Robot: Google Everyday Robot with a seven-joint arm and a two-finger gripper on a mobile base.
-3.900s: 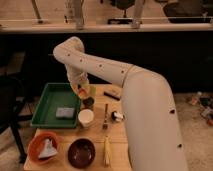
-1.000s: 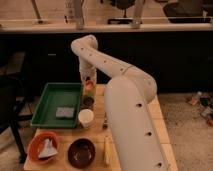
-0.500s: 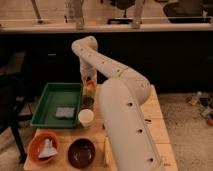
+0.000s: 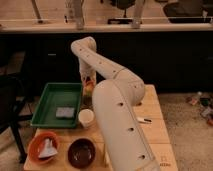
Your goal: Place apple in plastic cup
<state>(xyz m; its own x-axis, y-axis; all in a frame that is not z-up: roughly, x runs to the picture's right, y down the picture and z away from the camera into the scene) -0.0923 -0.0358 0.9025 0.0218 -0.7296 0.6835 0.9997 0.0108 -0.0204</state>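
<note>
apple: a small orange-yellow spot right at the tip of the hand, above the bench near the right rim of the green tray; it seems carried, not resting.
plastic cup: I cannot pick it out; the arm covers the bench just below and right of the apple, and it may stand there.
hand: at the far end of the arm, pointing down over the back left part of the bench; the apple sits at its tip, though how wide it stands and whether it truly grips the fruit I cannot tell.
why held so: judged from the downward pose, the fruit is carried high to come in over a cup mouth from above.
white cup: upright, nearer the camera than the apple, just beside the tray's front right corner; the wrong target.
green tray: to the left, a grey pad lying in it.
bowls: an orange bowl and a dark bowl at the front edge.
open room: the bench is barer on the right; the tray wall and white cup crowd the left of the drop path.
</note>
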